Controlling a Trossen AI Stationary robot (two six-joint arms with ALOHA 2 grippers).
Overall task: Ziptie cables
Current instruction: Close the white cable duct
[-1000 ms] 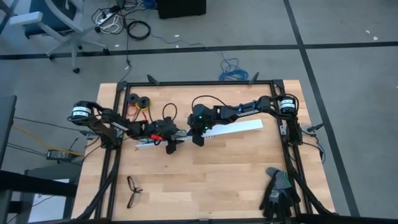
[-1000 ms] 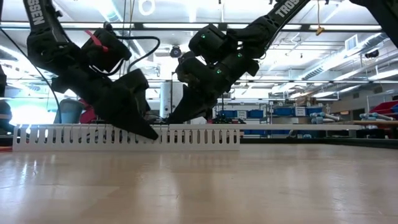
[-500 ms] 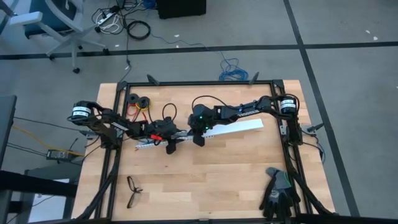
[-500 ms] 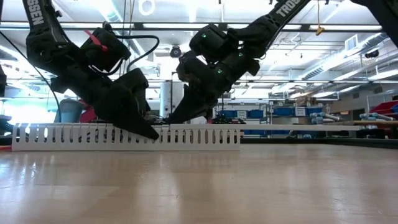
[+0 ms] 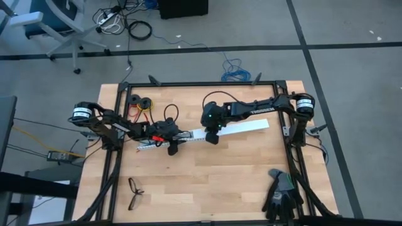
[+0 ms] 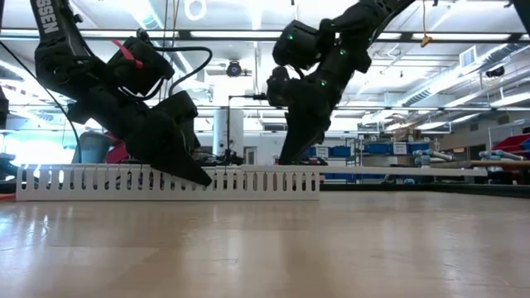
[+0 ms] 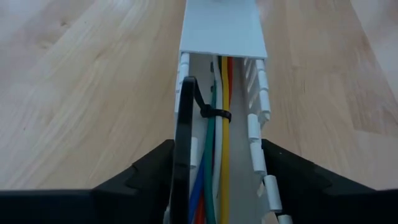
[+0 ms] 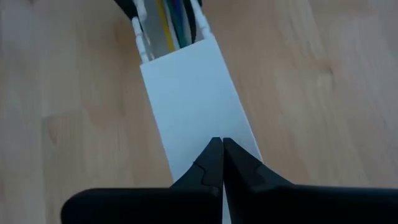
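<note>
A long white slotted strip (image 5: pixel 188 136) lies slantwise across the middle of the table. Its right half carries a plain white cover (image 8: pixel 189 93). The cables (image 7: pixel 219 168), yellow, red, green, blue and white, run inside its open left part. A black ziptie (image 7: pixel 215 114) is looped round them, and its tail (image 7: pixel 183 149) runs along one slotted wall. My left gripper (image 5: pixel 171 144) straddles the open part. My right gripper (image 5: pixel 212 137) is shut, fingertips pointing steeply down over the cover's left end. My left gripper has one finger (image 7: pixel 152 167) outside each slotted wall (image 7: pixel 256 134) of the strip's open part, holding it across its width. The fingers slant down from the table's left, along the strip. The strip lies flat on the table. My right gripper's shut tips (image 8: pixel 222 144) stand at the cover; whether they touch it I cannot tell.
Black eyeglasses (image 5: pixel 134 192) lie near the front left corner and black gloves (image 5: pixel 280 194) at the front right. Black rolls with red and yellow wire (image 5: pixel 141 104) sit at the far left. A dark frame (image 5: pixel 201 83) borders the table.
My right gripper has risen and gone toward the table's right edge along the strip, tipping to point more steeply down, and has stayed shut. The strip keeps its place.
</note>
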